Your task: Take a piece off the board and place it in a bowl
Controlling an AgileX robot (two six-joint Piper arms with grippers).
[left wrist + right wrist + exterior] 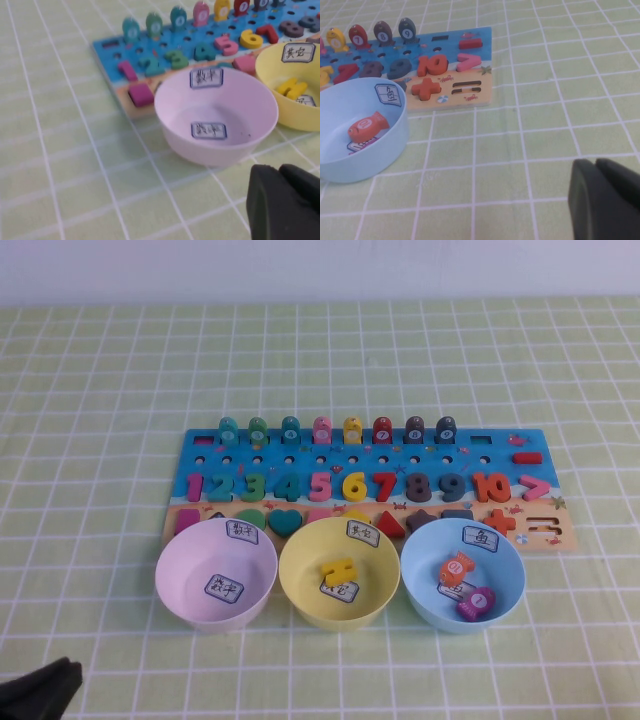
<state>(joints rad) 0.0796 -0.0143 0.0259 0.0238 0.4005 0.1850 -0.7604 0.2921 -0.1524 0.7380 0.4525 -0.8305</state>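
The magenta-purple fish piece [476, 602] lies inside the light blue bowl [420, 575], next to an orange token [455, 567]. The bowl stands in front of the blue and tan board [505, 445], at its right end. My left gripper [40, 690] is at the near left corner of the table, shut and empty; the left wrist view shows it [277, 170] short of the pink bowl. My right gripper [594, 162] is shut and empty, over bare cloth to the right of the blue bowl [395, 145]; it is out of the high view. The right wrist view shows only the orange token [367, 126].
A pink bowl [175, 585] and a yellow bowl [300, 590] holding a yellow piece [337, 570] stand left of the blue bowl. Fish tokens [322, 429] line the board's far edge, with numbers and shapes below. A green checked cloth [580, 640] covers the table.
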